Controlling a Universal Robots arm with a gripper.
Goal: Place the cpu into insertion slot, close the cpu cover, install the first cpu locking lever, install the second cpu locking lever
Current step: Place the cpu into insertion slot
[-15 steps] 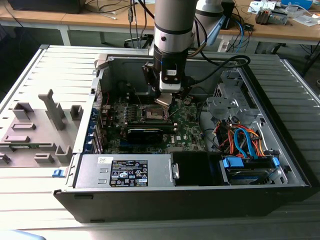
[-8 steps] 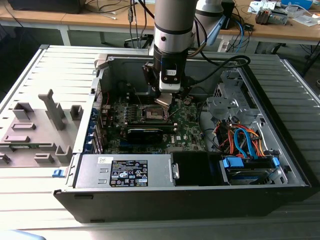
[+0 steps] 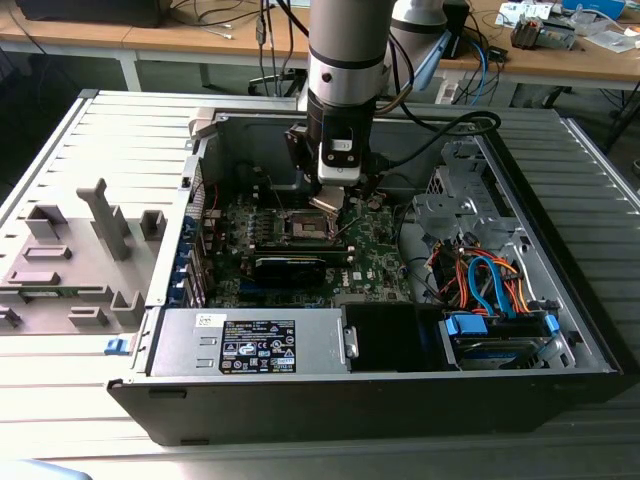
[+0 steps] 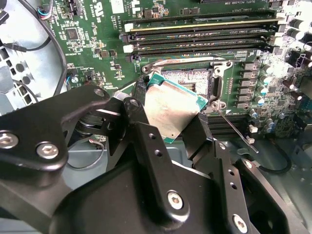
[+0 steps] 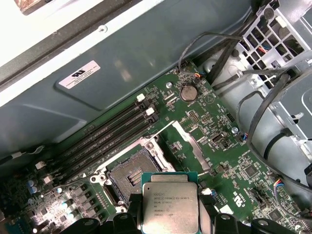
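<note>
Fingers (image 4: pixel 141 122) pinching cpu (image 4: pixel 170 109) by two opposite edges; cpu square, tilted, metal top up, hanging just above open slot (image 4: pixel 187 80).

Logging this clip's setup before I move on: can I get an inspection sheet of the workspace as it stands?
Surface: grey slatted table carrying an open computer case.
Job's things: chip held just above the socket, not seated; cover swung open beside the socket.
Clutter: grey plastic holder and a small blue piece on the exterior view's left.
Grippers: gripper shut on the chip.
Cables: orange and blue cables inside the case; black cable running off the arm.
Surroundings: wooden benches behind the table.
</note>
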